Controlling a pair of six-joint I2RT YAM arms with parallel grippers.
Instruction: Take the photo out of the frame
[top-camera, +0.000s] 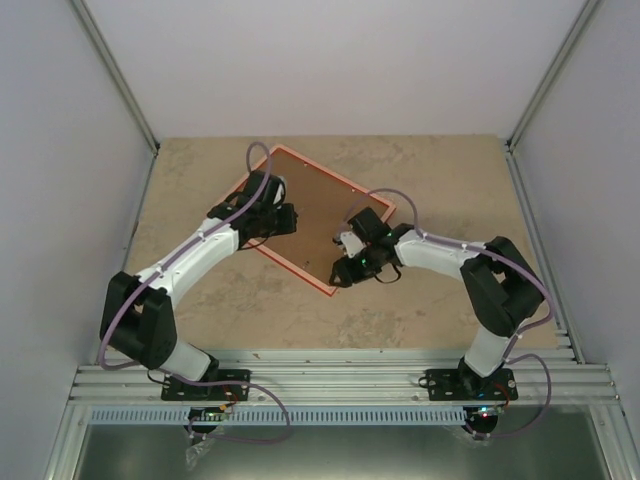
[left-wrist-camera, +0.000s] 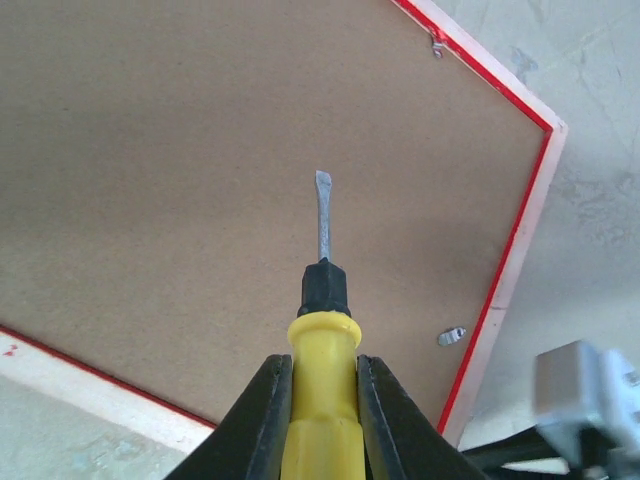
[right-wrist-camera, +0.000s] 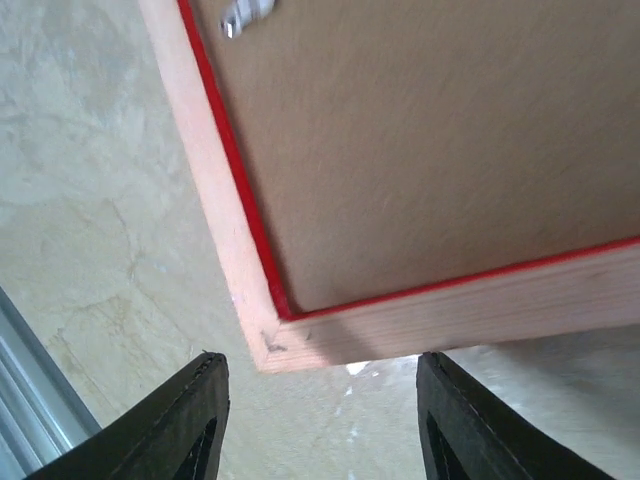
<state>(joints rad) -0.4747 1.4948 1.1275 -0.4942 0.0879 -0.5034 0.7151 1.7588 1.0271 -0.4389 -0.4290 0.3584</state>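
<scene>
The frame (top-camera: 318, 215) lies face down on the table, brown board back up, with a pinkish-orange rim edged in red. The photo is hidden under the board. My left gripper (top-camera: 283, 218) is shut on a yellow-handled flat screwdriver (left-wrist-camera: 322, 350); its blade tip (left-wrist-camera: 321, 180) hovers over the brown board (left-wrist-camera: 180, 180). A small metal clip (left-wrist-camera: 451, 336) sits near the frame's right rim and another (left-wrist-camera: 437, 43) near the far rim. My right gripper (right-wrist-camera: 318, 420) is open, just off the frame's near corner (right-wrist-camera: 265, 345), which lies between the spread fingers. A metal clip (right-wrist-camera: 245, 15) shows at the top.
The frame rests on a beige marbled table (top-camera: 450, 310) enclosed by white walls. An aluminium rail (top-camera: 340, 380) runs along the near edge by the arm bases. The right gripper's grey body (left-wrist-camera: 585, 395) shows in the left wrist view beside the frame.
</scene>
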